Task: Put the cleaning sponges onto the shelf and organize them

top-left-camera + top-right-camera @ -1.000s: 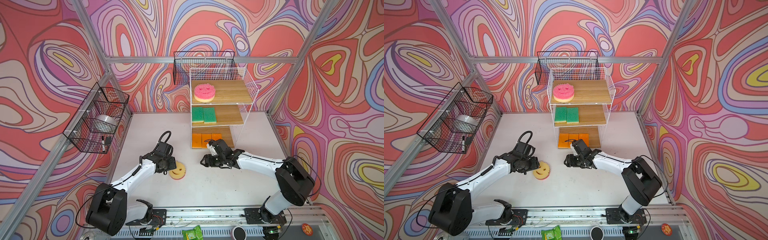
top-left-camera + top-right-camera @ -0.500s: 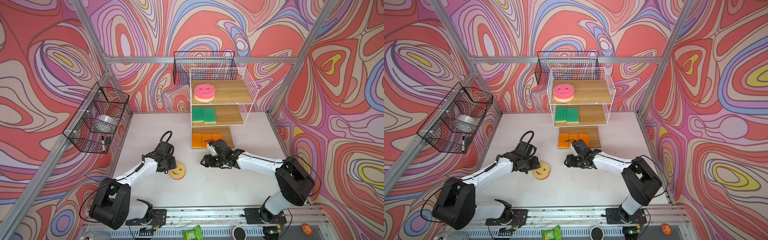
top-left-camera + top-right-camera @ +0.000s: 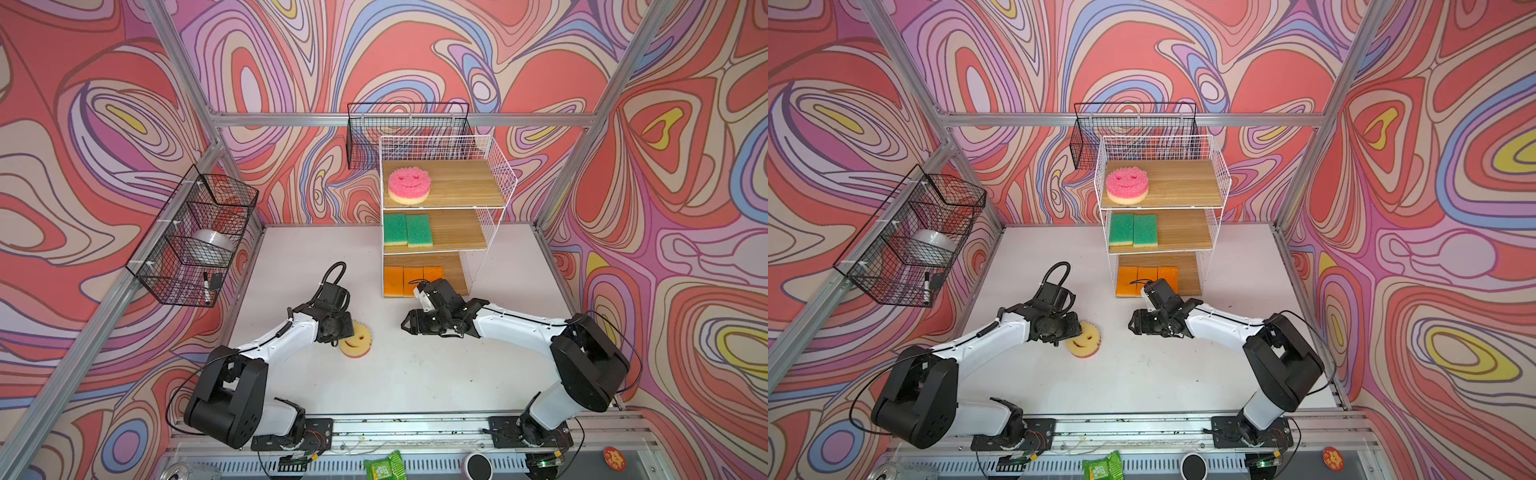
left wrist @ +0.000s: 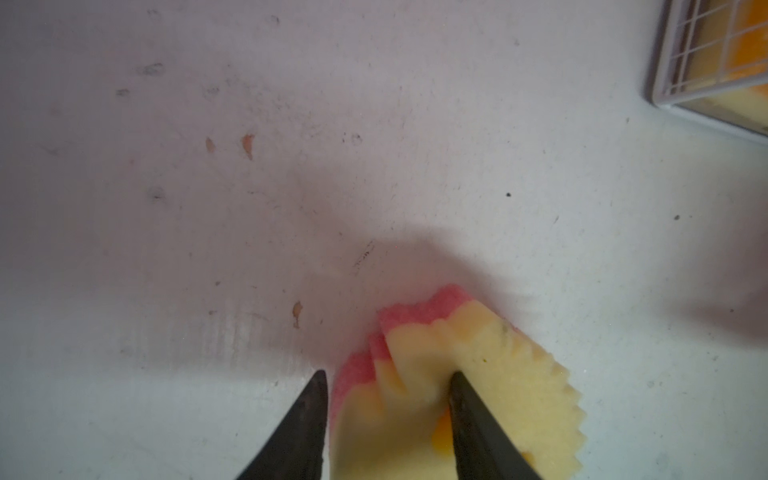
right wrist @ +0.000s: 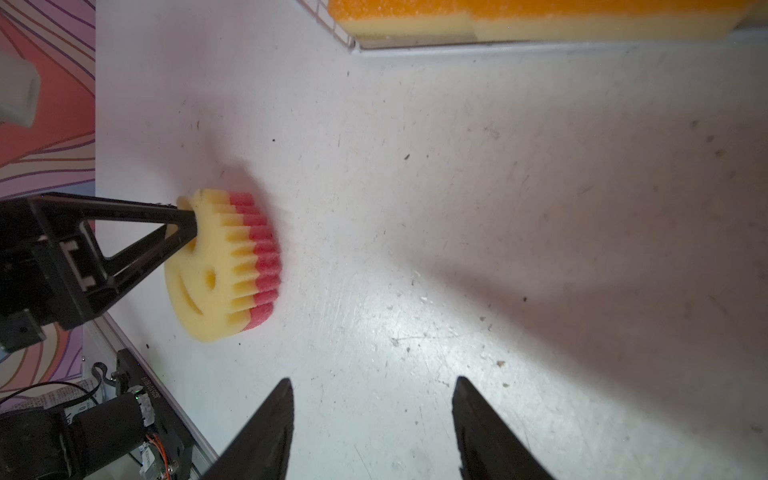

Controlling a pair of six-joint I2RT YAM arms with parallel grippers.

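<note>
My left gripper (image 4: 386, 376) has its black fingers (image 4: 469, 411) pinched on the rim of the round yellow-and-pink smiley foam sponge (image 4: 498, 357). One tip digs into the yellow face, the other sits against the pink side, and the foam is creased between them. In the right wrist view that sponge is tipped up, pink edge on the table; in both top views it lies out in front of the shelf, toward the left. My right gripper (image 5: 372, 380) hangs low over bare table, jaws apart, nothing between them, well apart from that sponge. The flat white tabletop (image 3: 415, 374) is scuffed, with dark specks and a few small orange-brown flecks (image 4: 248, 145). At its back stands the tall white wire-grid shelf (image 3: 505, 178) with three wooden boards. The round pink smiley sponge (image 3: 409, 185) is on the top board. Two green-faced rectangular sponges (image 3: 407, 229) sit side by side on the middle board, and three orange-faced rectangular sponges (image 3: 411, 278) in a row on the bottom board. The swirl-patterned walls (image 3: 124, 124) are red, pink and purple, framed by silver aluminium bars (image 3: 291, 119). One black wire mesh basket (image 3: 195, 241) hangs on the left wall, another black wire basket (image 3: 407, 124) behind the shelf top. A metal base rail (image 3: 415, 428) runs along the front edge.
</note>
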